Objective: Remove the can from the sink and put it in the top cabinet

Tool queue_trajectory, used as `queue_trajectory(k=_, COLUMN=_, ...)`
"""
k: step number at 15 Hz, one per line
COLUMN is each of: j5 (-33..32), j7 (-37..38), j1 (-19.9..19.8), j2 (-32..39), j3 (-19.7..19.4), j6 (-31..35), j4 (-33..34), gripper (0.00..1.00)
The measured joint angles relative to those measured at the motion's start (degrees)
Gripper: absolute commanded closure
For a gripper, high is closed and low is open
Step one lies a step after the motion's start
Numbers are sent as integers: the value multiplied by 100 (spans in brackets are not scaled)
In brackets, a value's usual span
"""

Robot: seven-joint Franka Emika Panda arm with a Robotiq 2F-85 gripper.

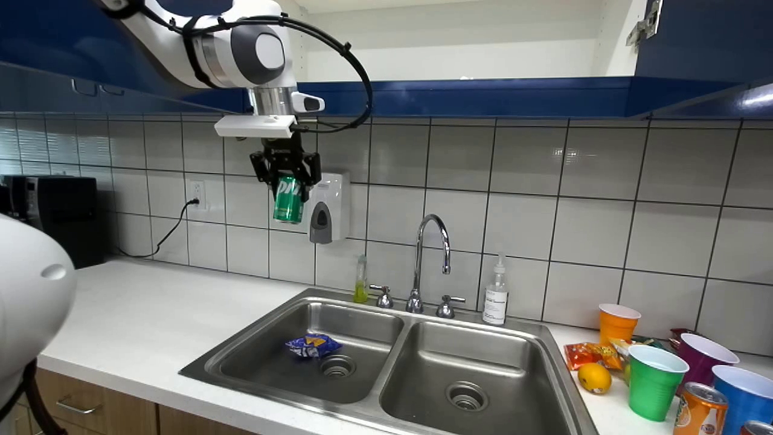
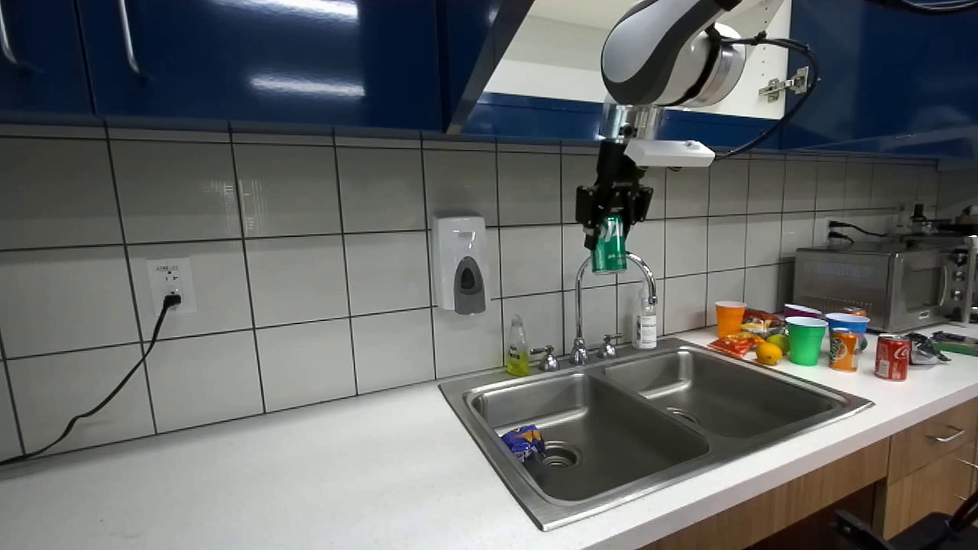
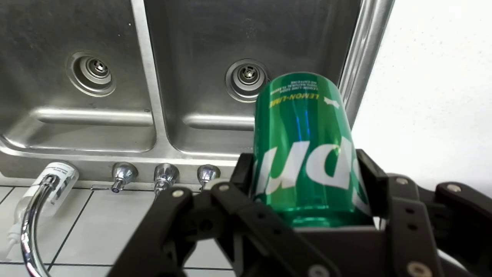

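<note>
Can [image 1: 288,204] hangs pinched in the gripper [image 1: 291,191], out of the sink [image 1: 392,359] but lower than the cabinet [image 1: 453,57]. Hold tight, and lift it past the blue edge [image 1: 459,98] before going in.

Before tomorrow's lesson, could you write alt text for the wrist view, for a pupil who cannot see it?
A black gripper holds a green lemon-lime can. Beyond it, seen from above, lies a double-basin steel sink; a pump bottle and curved chrome faucet show at lower left, white countertop at right.
</note>
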Motion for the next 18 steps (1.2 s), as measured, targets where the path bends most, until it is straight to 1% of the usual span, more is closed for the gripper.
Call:
queue_trajectory(k=6, j5=-1, j7=0, j1=0, j2=-1, j3=11, j6=0, j4=2, gripper=60)
queue_trajectory(k=7, j5=-1, j7=0, j1=0, j2=-1, j3=12, j6=0, j4=2, gripper=35)
queue_trajectory(k=18, j5=-1, j7=0, j1=0, j2=-1, j3=12, j6=0, j4=2, gripper=35)
